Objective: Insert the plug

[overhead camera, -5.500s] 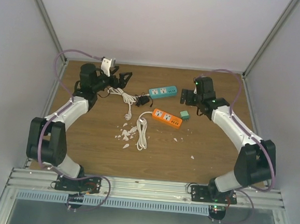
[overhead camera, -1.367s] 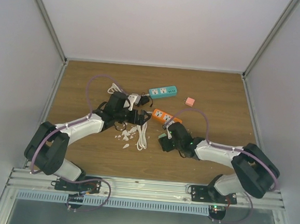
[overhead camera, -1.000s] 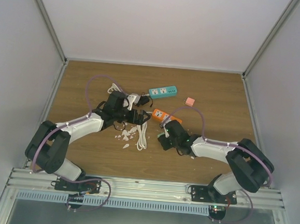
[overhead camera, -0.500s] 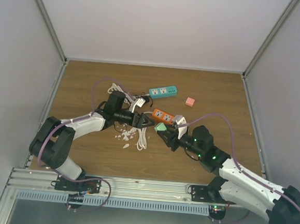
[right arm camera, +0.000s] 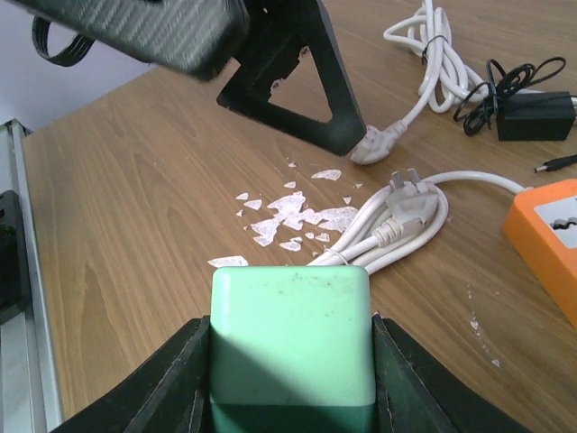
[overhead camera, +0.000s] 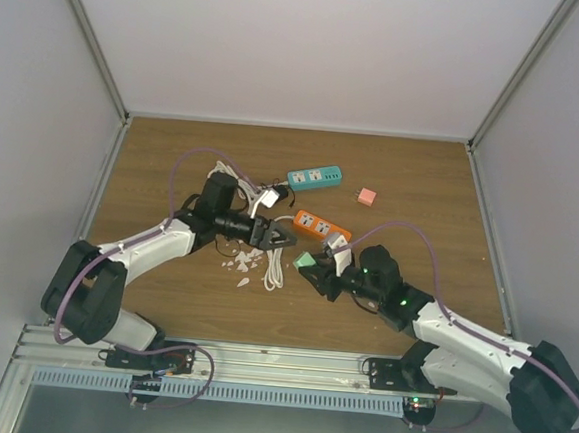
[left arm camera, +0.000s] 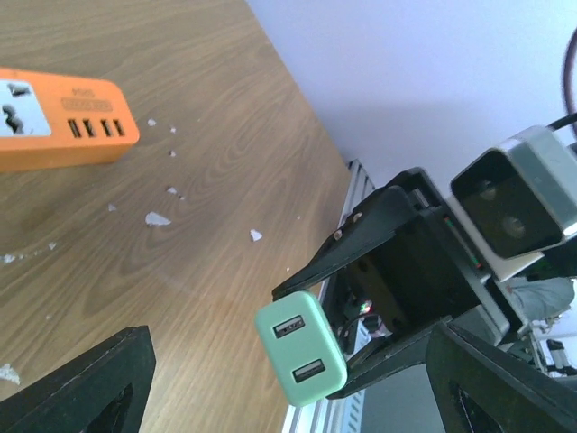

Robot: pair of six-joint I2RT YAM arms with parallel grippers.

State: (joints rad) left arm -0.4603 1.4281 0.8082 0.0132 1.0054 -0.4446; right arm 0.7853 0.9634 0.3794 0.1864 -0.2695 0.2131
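A mint-green plug [overhead camera: 305, 262] with two USB ports is held in the air by my right gripper [overhead camera: 312, 269], which is shut on its sides. In the right wrist view the plug [right arm camera: 290, 334] fills the space between the black fingers [right arm camera: 171, 379]. The left wrist view shows its port face [left arm camera: 300, 359], tilted, ahead of my open left gripper [left arm camera: 288, 336] and not touching it. My left gripper [overhead camera: 286, 238] points right, just above and left of the plug. The orange power strip [overhead camera: 321, 225] lies flat behind both grippers, and appears again as the orange strip [left arm camera: 54, 117] in the left wrist view.
A teal power strip [overhead camera: 314, 178] and a small pink adapter [overhead camera: 367, 196] lie farther back. A coiled white cable [overhead camera: 274, 260] with white scraps [overhead camera: 238, 264] sits under the grippers. A black adapter [right arm camera: 532, 113] with its cord lies behind the cable.
My right arm has lifted the green plug off the table and swung it to face the left gripper. The left gripper has narrowed slightly and stays open.
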